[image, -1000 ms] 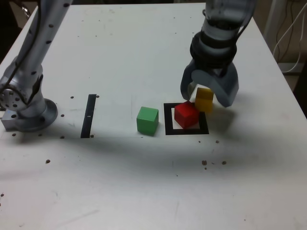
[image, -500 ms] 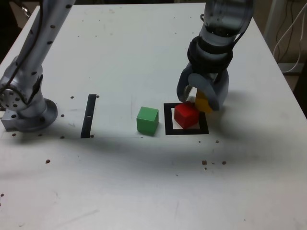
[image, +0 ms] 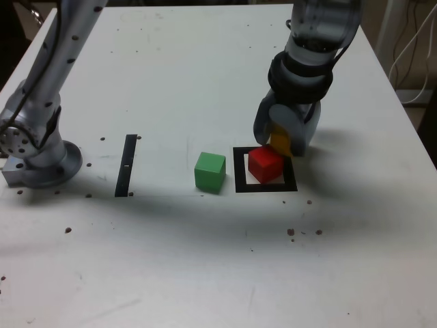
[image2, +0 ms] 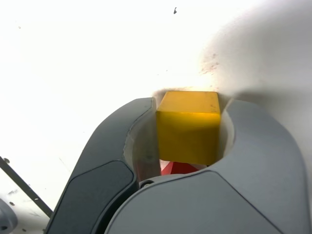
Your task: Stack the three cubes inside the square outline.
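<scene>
Jaws closed since earlier frame: gripper (image: 282,139) now clamped on yellow cube (image2: 187,126). Red cube (image: 265,164) inside square outline (image: 240,171), just below-front of yellow cube. Green cube (image: 209,171) beside outline, exterior view's left.

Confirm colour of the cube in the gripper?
Yellow cube, held in the gripper; clearest in the wrist view.
</scene>
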Robot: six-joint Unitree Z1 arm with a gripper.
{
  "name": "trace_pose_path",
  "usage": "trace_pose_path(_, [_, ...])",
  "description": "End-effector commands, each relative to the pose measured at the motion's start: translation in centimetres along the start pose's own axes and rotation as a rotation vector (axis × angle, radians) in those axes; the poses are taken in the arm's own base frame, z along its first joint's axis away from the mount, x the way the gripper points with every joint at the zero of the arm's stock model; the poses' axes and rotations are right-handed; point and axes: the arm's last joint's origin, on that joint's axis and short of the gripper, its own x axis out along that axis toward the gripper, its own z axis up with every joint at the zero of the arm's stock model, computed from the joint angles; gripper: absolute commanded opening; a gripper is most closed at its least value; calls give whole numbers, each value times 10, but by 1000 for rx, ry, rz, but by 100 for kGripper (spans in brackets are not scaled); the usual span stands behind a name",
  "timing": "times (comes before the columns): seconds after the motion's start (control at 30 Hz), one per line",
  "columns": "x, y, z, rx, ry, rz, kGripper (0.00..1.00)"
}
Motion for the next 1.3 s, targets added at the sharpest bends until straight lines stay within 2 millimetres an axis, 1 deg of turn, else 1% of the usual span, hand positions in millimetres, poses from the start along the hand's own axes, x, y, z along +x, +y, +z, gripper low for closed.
trace_pose_path(0.0, [-1,1,-2,-4,-7,10,27])
trace_pose_path(0.4, [-19,1,-15,-22,-49,43,19])
trace_pose_path(0.6, [-29,0,-20,-26,-70,56,19])
trace_pose_path(0.7, [-39,-3,-27,-22,-79,62,19])
trace_pose_path(0.83, [-62,-11,-45,-20,-88,58,19])
trace_pose_path(0.97, [-79,-23,-58,-39,-79,36,19])
trace_pose_path(1.13, [-90,-42,-60,-71,-79,-19,19])
trace_pose_path(1.27, [-84,-55,-52,-87,-68,-55,19])
